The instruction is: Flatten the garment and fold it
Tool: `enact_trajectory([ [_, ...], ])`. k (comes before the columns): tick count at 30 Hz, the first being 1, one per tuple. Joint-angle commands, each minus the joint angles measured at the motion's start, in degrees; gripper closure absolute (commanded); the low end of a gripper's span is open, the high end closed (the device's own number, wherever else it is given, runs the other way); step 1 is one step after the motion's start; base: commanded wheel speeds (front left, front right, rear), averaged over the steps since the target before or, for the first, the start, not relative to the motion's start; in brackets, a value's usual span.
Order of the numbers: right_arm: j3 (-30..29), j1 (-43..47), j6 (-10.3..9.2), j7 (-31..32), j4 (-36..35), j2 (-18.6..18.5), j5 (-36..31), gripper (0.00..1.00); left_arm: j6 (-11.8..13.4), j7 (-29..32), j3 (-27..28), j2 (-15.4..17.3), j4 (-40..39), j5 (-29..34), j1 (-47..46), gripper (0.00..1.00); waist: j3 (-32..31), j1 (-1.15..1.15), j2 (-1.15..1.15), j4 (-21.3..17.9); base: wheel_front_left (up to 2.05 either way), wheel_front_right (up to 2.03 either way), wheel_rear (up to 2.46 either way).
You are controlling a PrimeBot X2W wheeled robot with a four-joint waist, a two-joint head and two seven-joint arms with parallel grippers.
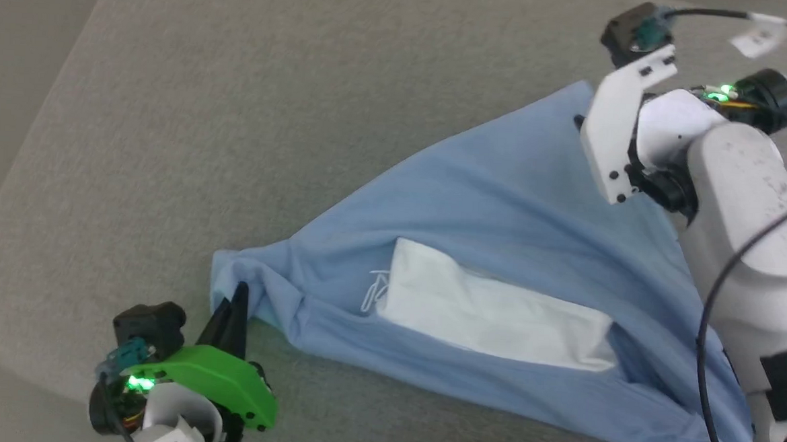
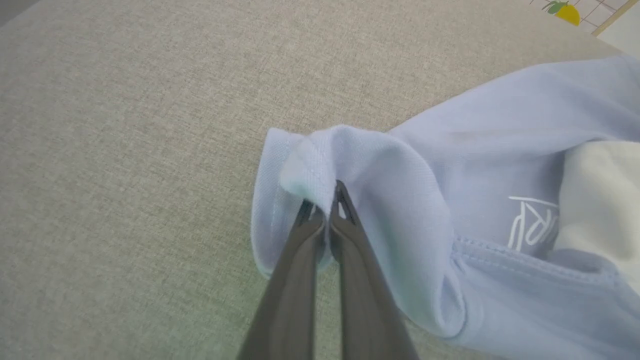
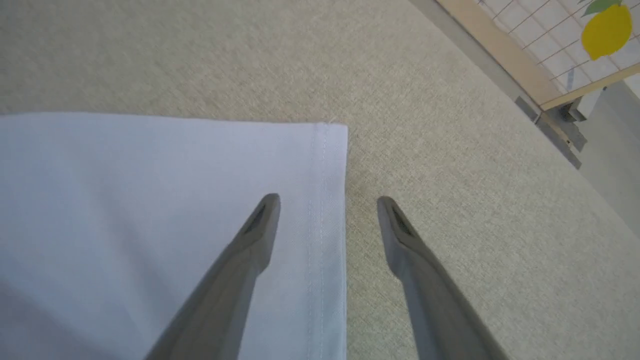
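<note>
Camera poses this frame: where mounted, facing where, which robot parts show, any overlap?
Head view: on head, looking down at the garment on the grey surface; left gripper lower left, right arm at right.
Left wrist view: along shut fingers pinching a bunched garment edge.
Right wrist view: along the open right gripper, straddling the hem corner.
Shared: both wrist views catch the lemon-print panel.
</note>
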Motion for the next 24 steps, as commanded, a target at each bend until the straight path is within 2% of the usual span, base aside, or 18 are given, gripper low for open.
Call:
enact_trajectory([
  [1, 0.59, -1.34, -0.08, 1.53, 2.09, 0.09, -1.46, 0.00, -0.54, -0.41, -0.17, -0.51, 0.54, -0.11, -1.14, 1.00, 4.65, 0.00, 0.00, 4.46, 0.00, 0.00, 0.00],
  [5, 2.01, -3.73, -0.08, 4.66, 6.46, 1.32, -3.15, 0.00, -1.12, -1.01, -0.61, -1.42, 1.83, -0.46, -1.75, 1.00, 5.57, 0.00, 0.00, 4.79, 0.00, 0.00, 0.00],
  [10, 5.03, -4.77, -0.08, 8.46, 9.73, 1.58, -0.93, 0.00, -1.47, -1.63, -0.52, -1.75, 3.26, -0.81, -2.18, 1.00, 5.66, 0.00, 0.00, 4.01, 0.00, 0.00, 0.00],
  [12, 5.04, -5.16, -0.08, 8.84, 9.88, 1.37, 0.73, 1.00, -1.47, -1.77, -0.22, -1.52, 3.55, -0.93, -2.22, 1.00, 5.20, 0.00, 0.00, 3.24, 0.00, 0.00, 0.00],
  [18, 0.38, -5.44, -0.08, 2.36, 5.39, -1.03, 6.97, 1.00, -1.10, -1.94, 0.77, -0.09, 3.51, -0.89, -1.79, 1.00, 1.58, 0.00, 0.00, 0.26, 0.00, 0.00, 0.00],
  [21, -3.51, -3.09, -0.08, -1.12, 0.40, -2.61, 12.97, 1.00, -0.66, -1.43, 1.25, 1.03, 3.18, -0.83, -1.21, 1.00, -1.40, 0.00, 0.00, -2.06, 0.00, 0.00, 0.00],
  [24, -5.78, 1.32, -0.08, -1.78, -5.38, -5.52, 17.18, 1.00, -0.09, -0.89, 1.82, 2.25, 2.64, -0.78, -0.33, 1.00, -4.25, 0.00, 0.00, -4.57, 0.00, 0.00, 0.00],
])
